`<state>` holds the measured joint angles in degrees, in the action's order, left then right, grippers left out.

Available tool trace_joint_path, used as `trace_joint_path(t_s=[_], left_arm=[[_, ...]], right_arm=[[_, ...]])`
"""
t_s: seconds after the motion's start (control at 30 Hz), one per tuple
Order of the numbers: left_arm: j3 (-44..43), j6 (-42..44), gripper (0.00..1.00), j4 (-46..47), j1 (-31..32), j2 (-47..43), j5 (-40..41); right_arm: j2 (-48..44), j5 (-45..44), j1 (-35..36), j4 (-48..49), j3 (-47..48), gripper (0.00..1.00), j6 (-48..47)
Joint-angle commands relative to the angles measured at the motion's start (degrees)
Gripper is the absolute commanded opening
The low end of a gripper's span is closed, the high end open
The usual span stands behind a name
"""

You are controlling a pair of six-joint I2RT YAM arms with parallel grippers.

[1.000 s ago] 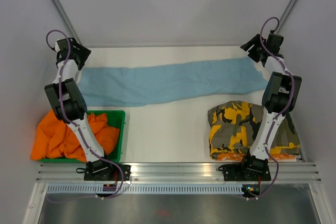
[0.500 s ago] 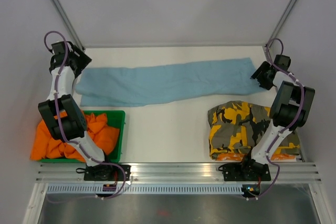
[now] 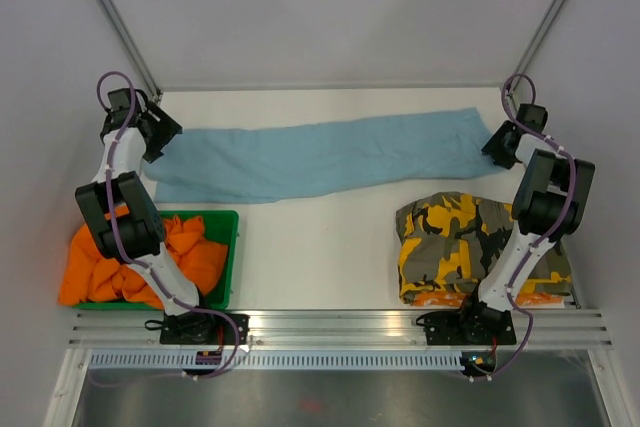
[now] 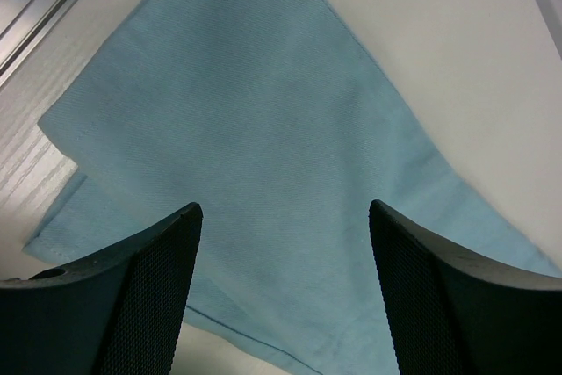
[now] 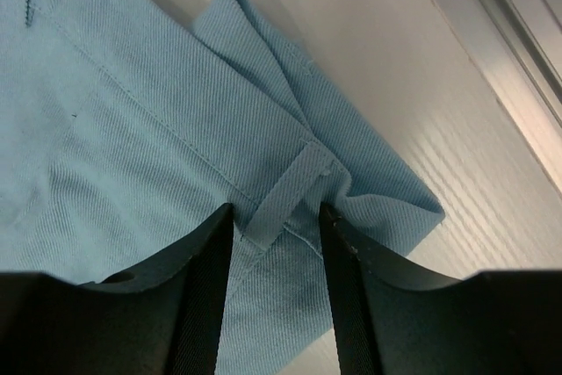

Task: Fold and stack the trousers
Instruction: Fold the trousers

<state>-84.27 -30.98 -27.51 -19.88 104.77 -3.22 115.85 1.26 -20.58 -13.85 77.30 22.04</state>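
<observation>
The light-blue trousers (image 3: 320, 157) lie stretched across the back of the table, leg ends at the left and waist at the right. My left gripper (image 3: 163, 135) hovers over the leg end (image 4: 263, 111), open, with its fingers (image 4: 140, 296) wide apart above the cloth. My right gripper (image 3: 497, 144) is down on the waist corner. It (image 5: 277, 217) is partly narrowed, straddling a belt loop (image 5: 285, 192), and the cloth puckers beside one fingertip (image 5: 338, 234). A gap still shows between the jaws. Folded camouflage trousers (image 3: 455, 242) lie at the front right.
A green bin (image 3: 228, 222) at the front left holds crumpled orange trousers (image 3: 110, 262). An aluminium rail (image 3: 340, 325) runs along the near edge. White walls and slanted frame posts (image 3: 115, 17) close in the back and sides, near both grippers.
The right gripper moved from behind the waist down onto its corner, and its jaws narrowed. The left gripper shifted slightly toward the leg end and opened a little wider.
</observation>
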Motion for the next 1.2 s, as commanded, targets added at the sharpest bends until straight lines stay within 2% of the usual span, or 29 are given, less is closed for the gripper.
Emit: trace_joint_path(t_s=[0.0,0.17,0.27,0.33,0.43,0.5,0.57,0.6,0.67,0.7,0.73,0.77,0.83,1.0,1.17], left_arm=[[0.6,0.0,0.82,1.5,-0.2,1.2,-2.1],[0.7,-0.6,0.82,2.5,-0.2,2.7,-1.8],[-1.2,-0.7,0.81,1.9,-0.2,3.9,-1.3],[-1.9,-1.1,0.82,1.6,-0.2,4.0,-1.0],[-2.7,-1.2,0.82,2.4,-0.2,3.3,0.2],[-3.8,-0.6,0.82,2.9,-0.2,3.3,1.2],[-4.9,1.5,0.82,3.7,-0.2,3.9,0.7],[-5.1,2.2,0.82,5.0,-0.2,4.3,-0.2],[-5.2,2.9,0.82,5.7,-0.2,4.7,-0.8],[-5.2,3.0,0.82,6.3,-0.2,4.9,-1.9],[-5.1,3.3,0.81,6.6,-0.2,5.0,-2.5],[-5.1,3.5,0.81,6.6,-0.2,5.2,-2.9],[-5.2,3.9,0.81,6.3,-0.2,5.3,-2.8],[-5.3,5.1,0.82,6.0,-0.2,4.6,-1.4],[-5.6,5.2,0.82,6.1,-0.2,4.1,-0.8]], right_arm=[[7.2,-1.9,-0.7,2.6,4.7,0.51,-0.2],[12.8,-1.4,-0.7,3.1,13.4,0.50,1.2],[15.7,1.1,-0.7,-4.7,23.3,0.50,0.9],[13.3,2.9,-0.6,-5.8,24.3,0.52,1.2],[6.8,6.3,-0.3,-3.6,23.9,0.58,2.2],[4.3,8.5,1.0,0.3,24.7,0.69,2.4],[4.8,10.7,2.4,3.4,27.8,0.79,1.4],[7.1,10.6,4.0,3.8,29.3,0.80,0.6],[10.9,10.8,5.7,4.4,35.5,0.81,0.5],[15.9,11.0,6.2,3.7,38.3,0.81,1.7],[18.9,10.8,6.5,1.8,44.3,0.81,2.8],[24.0,10.0,7.1,0.8,47.2,0.81,4.0],[28.0,6.2,7.6,0.3,52.0,0.80,8.8],[32.2,-0.4,7.7,4.4,50.2,0.78,17.0],[34.3,-3.0,8.4,3.5,52.9,0.72,17.0]])
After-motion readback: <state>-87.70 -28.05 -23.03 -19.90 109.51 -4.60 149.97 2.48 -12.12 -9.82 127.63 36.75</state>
